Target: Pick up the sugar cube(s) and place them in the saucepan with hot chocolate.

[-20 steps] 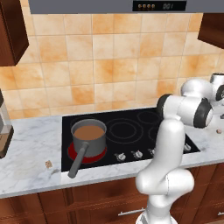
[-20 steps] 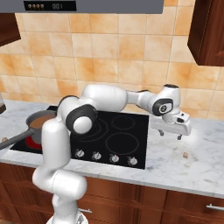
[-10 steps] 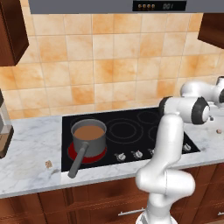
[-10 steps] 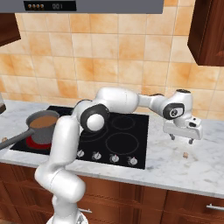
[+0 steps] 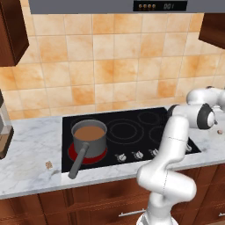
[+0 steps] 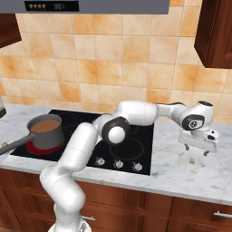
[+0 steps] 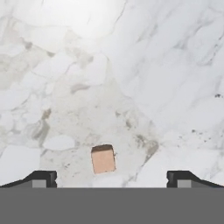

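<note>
A tiny tan sugar cube (image 6: 192, 160) lies on the marble counter right of the stove, also seen as a speck (image 5: 218, 131). My gripper (image 6: 197, 151) hangs just above it, pointing down. In the hand view the sugar cube (image 7: 103, 159) sits on the marble between my two fingertips (image 7: 41, 178), a little left of centre, and the gripper (image 7: 112, 179) is open wide with nothing held. The grey saucepan (image 5: 89, 134) with brown hot chocolate stands on the glowing front-left burner, far to the left, its handle (image 5: 77, 161) pointing to the front; the saucepan (image 6: 45, 131) also shows in the right base view.
Another small tan speckled cube (image 5: 48, 165) lies on the counter left of the black cooktop (image 5: 132, 129). Knobs (image 6: 118, 164) line the cooktop's front edge. Tiled wall behind, range hood (image 5: 110, 5) above, and a dark wood cabinet (image 6: 217, 31) at the upper right.
The arm has swung further right and the gripper has come down over the cube on the right counter. The saucepan and cubes have not moved.
</note>
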